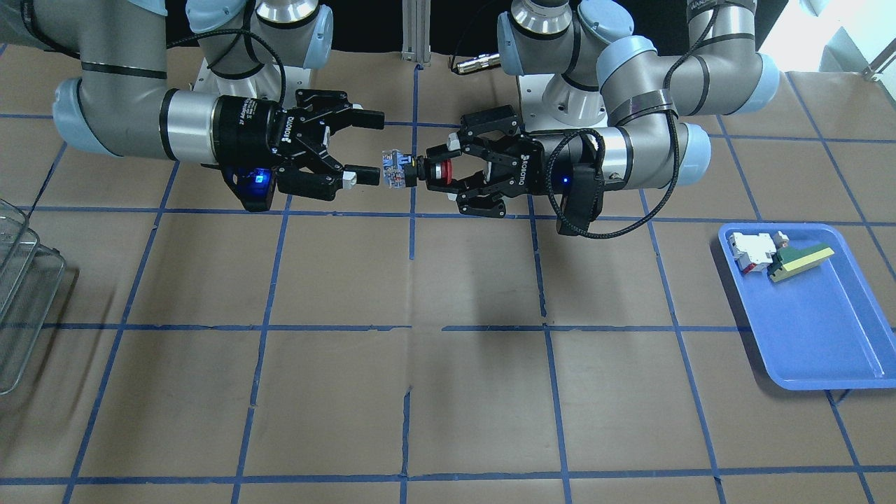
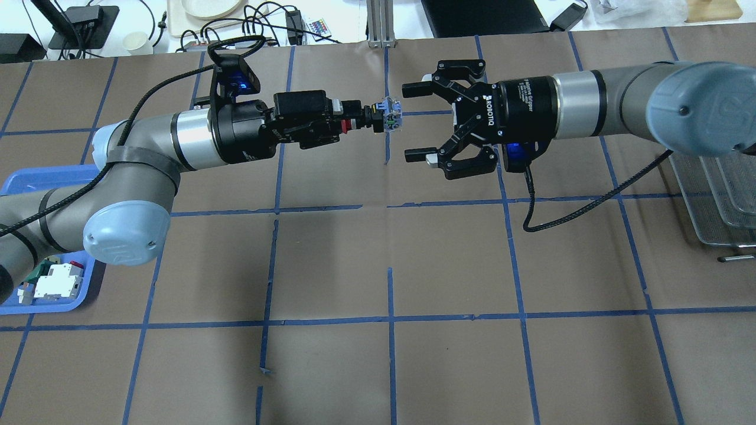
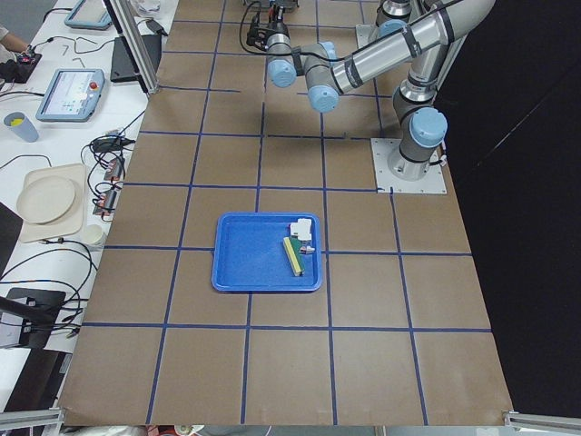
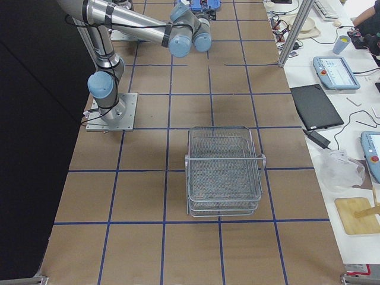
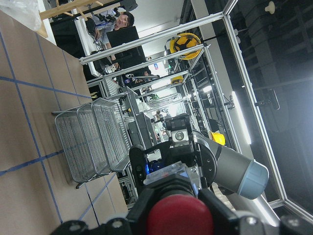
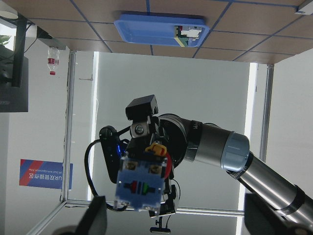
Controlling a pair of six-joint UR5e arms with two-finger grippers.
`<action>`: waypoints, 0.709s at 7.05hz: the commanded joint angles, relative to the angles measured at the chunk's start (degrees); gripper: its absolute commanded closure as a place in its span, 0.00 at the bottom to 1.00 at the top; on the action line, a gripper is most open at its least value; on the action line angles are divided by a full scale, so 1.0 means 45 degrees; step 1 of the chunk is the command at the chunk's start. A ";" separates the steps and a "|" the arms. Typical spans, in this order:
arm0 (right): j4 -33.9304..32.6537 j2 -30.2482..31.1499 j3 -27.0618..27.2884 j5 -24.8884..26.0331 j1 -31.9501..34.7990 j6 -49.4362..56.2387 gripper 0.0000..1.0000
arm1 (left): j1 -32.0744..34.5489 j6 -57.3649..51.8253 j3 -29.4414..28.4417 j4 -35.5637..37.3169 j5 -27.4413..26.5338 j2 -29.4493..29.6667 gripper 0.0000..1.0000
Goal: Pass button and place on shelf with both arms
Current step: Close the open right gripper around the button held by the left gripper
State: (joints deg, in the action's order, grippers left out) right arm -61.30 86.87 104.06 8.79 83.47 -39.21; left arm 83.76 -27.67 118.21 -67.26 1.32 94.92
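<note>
My left gripper is shut on the button, gripping its red cap and black collar, held in the air over the table's middle. The clear rear block points at my right gripper. That gripper is open, and its fingertips stand just short of the block without touching it. The left wrist view shows the red cap between the jaws. The right wrist view shows the block straight ahead. The wire-mesh shelf stands on the table at my right.
A blue tray at my left holds a white-and-red switch block and a green-and-yellow wedge. Blue tape lines grid the brown table. Cables, plates and tablets lie beyond the far edge.
</note>
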 commanded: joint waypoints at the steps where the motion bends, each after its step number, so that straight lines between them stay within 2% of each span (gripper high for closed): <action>1: -0.0068 -0.0086 -0.0019 0.0057 0.0045 -0.1065 0.00 | 0.0001 0.0016 0.0001 0.0005 -0.0001 0.0001 0.97; 5: -0.0689 -0.0105 -0.0135 0.0018 0.0064 -0.1502 0.00 | 0.0020 0.0036 0.0059 -0.0072 0.0019 0.0020 0.97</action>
State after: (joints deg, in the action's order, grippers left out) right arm -62.83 86.48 103.93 8.81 83.79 -45.78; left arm 83.83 -27.58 118.41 -67.32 1.39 95.01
